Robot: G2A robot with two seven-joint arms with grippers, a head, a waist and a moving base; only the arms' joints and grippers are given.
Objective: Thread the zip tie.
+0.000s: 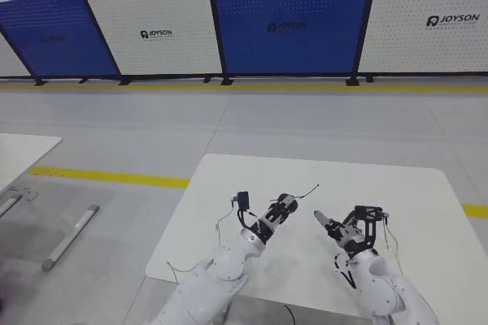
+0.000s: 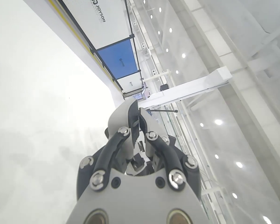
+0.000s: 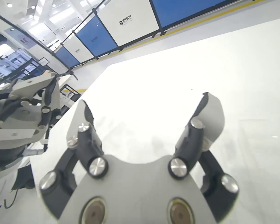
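Note:
A thin black zip tie [image 1: 307, 193] sticks out past the tip of my left gripper [image 1: 286, 201], which hovers well above the white table [image 1: 407, 195] near its front middle. In the left wrist view that gripper [image 2: 139, 111] is shut on the zip tie [image 2: 164, 110], whose free end points away from the fingers. My right gripper [image 1: 342, 214] hangs just to the right of it, open and holding nothing. Seen from the right wrist, my right gripper [image 3: 145, 99] is spread wide over bare table, with the left gripper [image 3: 51, 83] and the zip tie [image 3: 65, 73] off to the side.
The table's front edge [image 1: 228, 280] lies close under both arms. A second white table [image 1: 16, 154] stands at the far left with a grey bar [image 1: 69, 240] on the floor beside it. Blue and white panels [image 1: 293, 36] line the back.

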